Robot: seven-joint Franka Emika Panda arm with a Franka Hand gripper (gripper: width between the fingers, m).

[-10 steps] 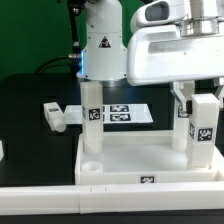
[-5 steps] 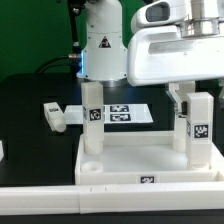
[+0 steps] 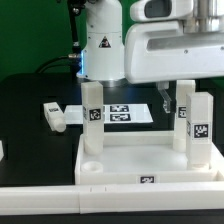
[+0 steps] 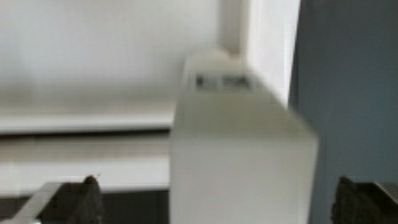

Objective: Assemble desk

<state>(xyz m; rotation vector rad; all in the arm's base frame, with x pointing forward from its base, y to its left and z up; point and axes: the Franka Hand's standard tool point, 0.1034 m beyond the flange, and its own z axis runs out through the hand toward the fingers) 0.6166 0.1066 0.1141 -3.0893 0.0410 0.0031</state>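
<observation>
The white desk panel [image 3: 120, 160] lies flat at the front, rim up. Three white legs stand upright in its corner sockets: one on the exterior view's left [image 3: 92, 122] and two on the right [image 3: 185, 115] [image 3: 203, 130]. A fourth leg [image 3: 55, 115] lies loose on the black table. My gripper [image 3: 180, 95] hangs over the right-hand legs, with one dark finger [image 3: 163, 98] showing. In the wrist view a white leg [image 4: 240, 150] stands between my fingertips [image 4: 71, 202]. The gripper [image 4: 217, 205] is open, with a gap on both sides.
The marker board [image 3: 128, 113] lies on the black table behind the panel. The arm's white base [image 3: 100, 45] stands at the back. A white rail [image 3: 60, 198] runs along the front edge.
The gripper has opened around the right-hand leg. The front right leg has turned and shifted slightly to the exterior view's left; the other legs and the panel have not moved.
</observation>
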